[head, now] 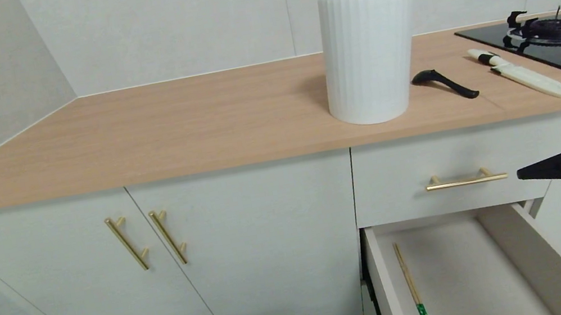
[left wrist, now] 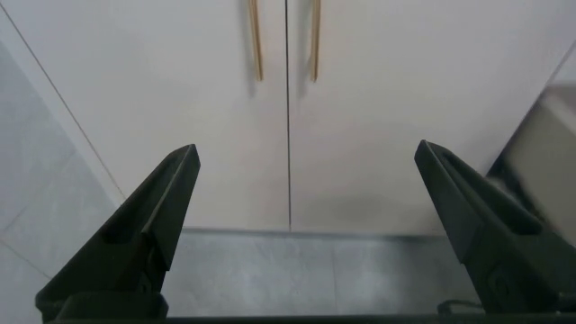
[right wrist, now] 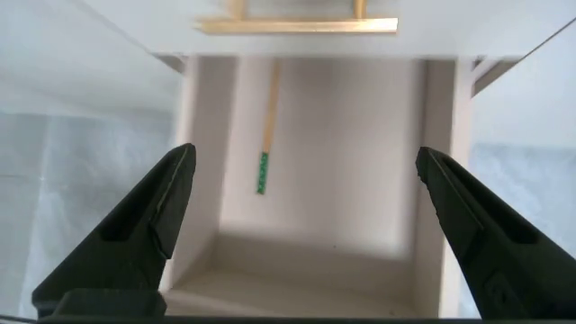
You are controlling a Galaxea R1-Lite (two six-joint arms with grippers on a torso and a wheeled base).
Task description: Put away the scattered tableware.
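Right gripper, spread wide and empty, hangs over the open drawer, where one chopstick lies along its left wall. Left gripper, also spread, faces the cabinet doors. Knife and black spoon lie near the countertop's right front edge.

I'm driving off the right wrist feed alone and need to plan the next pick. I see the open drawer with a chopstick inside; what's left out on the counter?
Observer: A black spoon lies on the countertop, just right of the white ribbed holder.
Operator: Anything else up there?
Observer: A white knife lies flat between the spoon and the stove.
Operator: And my other arm?
Observer: The left gripper is down low, fingers open, facing the closed cabinet doors.
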